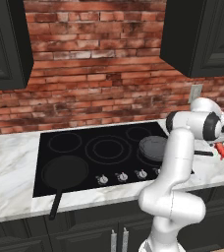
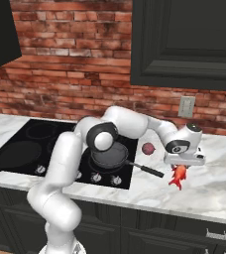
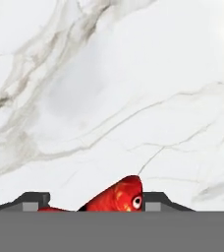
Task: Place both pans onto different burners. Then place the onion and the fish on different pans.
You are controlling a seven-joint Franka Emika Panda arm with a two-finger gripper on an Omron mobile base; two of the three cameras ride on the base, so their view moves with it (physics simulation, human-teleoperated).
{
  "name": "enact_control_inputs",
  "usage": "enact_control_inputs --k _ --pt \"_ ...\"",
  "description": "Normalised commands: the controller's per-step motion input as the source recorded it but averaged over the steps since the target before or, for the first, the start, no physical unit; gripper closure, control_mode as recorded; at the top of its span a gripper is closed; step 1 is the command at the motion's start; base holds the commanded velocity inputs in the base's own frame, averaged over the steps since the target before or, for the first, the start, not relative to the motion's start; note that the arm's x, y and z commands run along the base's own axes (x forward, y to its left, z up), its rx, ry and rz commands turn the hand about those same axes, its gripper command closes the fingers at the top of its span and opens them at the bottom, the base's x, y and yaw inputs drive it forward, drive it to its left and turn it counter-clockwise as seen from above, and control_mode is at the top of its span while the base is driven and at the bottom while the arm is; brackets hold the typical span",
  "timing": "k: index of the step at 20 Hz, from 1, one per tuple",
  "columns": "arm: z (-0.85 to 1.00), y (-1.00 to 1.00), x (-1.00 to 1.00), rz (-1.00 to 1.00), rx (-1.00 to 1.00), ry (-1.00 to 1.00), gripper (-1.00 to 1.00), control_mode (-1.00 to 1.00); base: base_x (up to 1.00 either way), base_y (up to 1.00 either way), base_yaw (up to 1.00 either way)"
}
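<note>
fish (image 2: 178,174) is clamped between the gripper (image 2: 181,168) fingers, hung above the marble counter (image 2: 214,183) right of the cooktop (image 1: 84,147); onion (image 2: 147,148) lies near the smaller pan (image 2: 110,158).

Light is even and soft in all views, with no visible lamp and only faint shadows. The glossy stovetop (image 1: 104,152) shows a dull sheen rather than glare. The upper cabinets (image 2: 184,42) stay very dark. The marble counter (image 3: 109,88) looks washed out toward 1 o'clock. Rendering is slightly soft, without edge distortion.
</note>
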Motion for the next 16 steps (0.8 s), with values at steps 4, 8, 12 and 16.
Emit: enact_control_inputs --k 4,8,12,16 --pt "0.35 -0.09 -0.06 0.10 0.00 -0.08 1.00 -1.00 0.00 0.00 0.00" --pt "0.56 0.02 -0.31 0.05 0.00 -0.07 1.00 -1.00 0.00 0.00 0.00" --pt "0.54 0.27 -0.46 0.00 0.00 -0.02 1.00 -1.00 0.00 0.00 0.00" --pt "0.36 0.80 -0.25 0.00 -0.01 0.00 1.00 -1.00 0.00 0.00 0.00"
